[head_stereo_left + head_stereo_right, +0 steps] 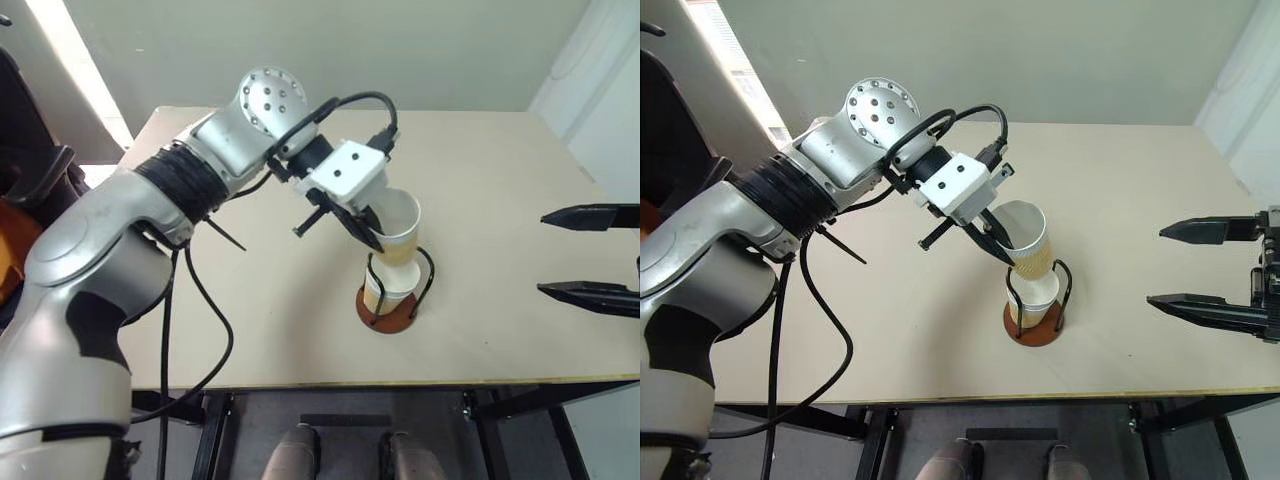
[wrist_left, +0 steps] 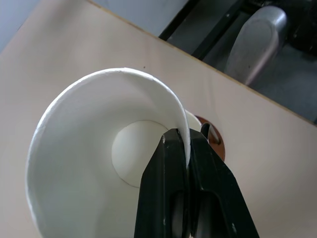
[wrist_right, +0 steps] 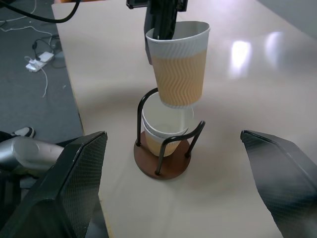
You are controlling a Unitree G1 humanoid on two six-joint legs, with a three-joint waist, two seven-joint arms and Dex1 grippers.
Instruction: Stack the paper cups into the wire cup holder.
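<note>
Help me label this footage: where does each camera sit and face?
Head pair: looks down over the beige table; left arm, both claws show.
Left wrist: looks along the shut left claw into the tan-yellow paper cup.
Right wrist: between open right claw fingers, faces the black wire cup holder.
All views share that cup.

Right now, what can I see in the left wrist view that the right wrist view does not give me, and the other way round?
Left wrist view alone: the white inside and round bottom of the held cup, with the left gripper shut on its rim.

Right wrist view alone: the cup's tan zigzag outside, its bottom just above the cups already nested in the wire cup holder, the two black wire loops, and the open fingers of the right gripper.

Both: the held cup, the holder's brown base and the beige table.
</note>
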